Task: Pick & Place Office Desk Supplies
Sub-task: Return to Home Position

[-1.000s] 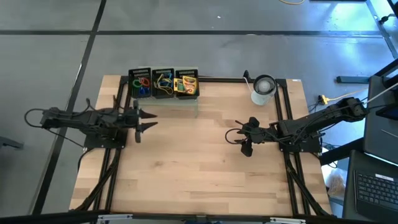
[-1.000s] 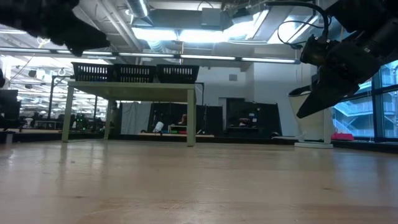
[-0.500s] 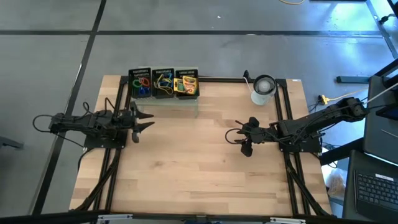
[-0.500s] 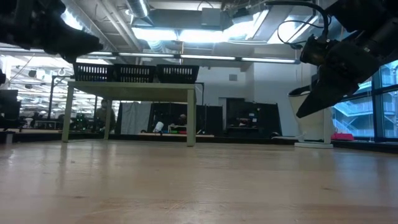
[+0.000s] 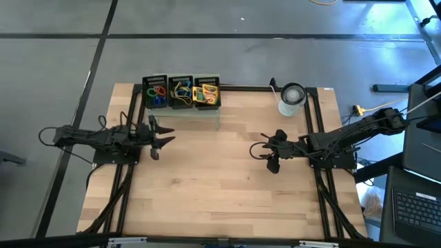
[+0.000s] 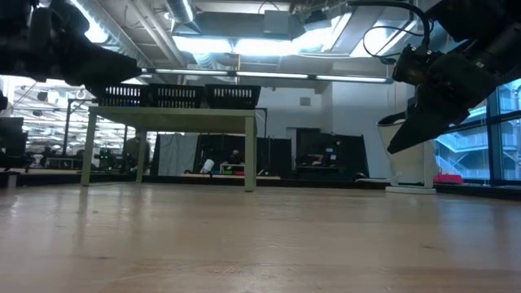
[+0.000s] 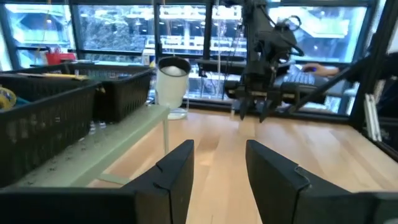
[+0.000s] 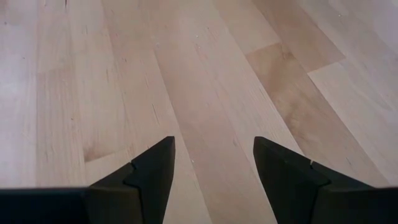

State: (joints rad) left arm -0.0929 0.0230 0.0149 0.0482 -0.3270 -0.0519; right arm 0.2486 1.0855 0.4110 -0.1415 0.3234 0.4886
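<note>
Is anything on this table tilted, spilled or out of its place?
Nothing stands out. Three black bins stand in a straight row on the pale-green shelf, supplies inside. The white open-topped bin is upright at the table's far right. Left gripper and right gripper are open, empty.

Desk (image 5: 220, 193): three black bins (image 5: 181, 91) sit side by side on the pale-green shelf (image 5: 196, 115) at the far edge, left of centre. Office desk supplies (image 5: 207, 94) inside them: red, green, blue and yellow pieces. White open-topped bin upright, far right. Left pincer (image 5: 164, 134) just near of the shelf, fingers spread. Right pincer (image 5: 270, 157) over bare wood, right of centre.
</note>
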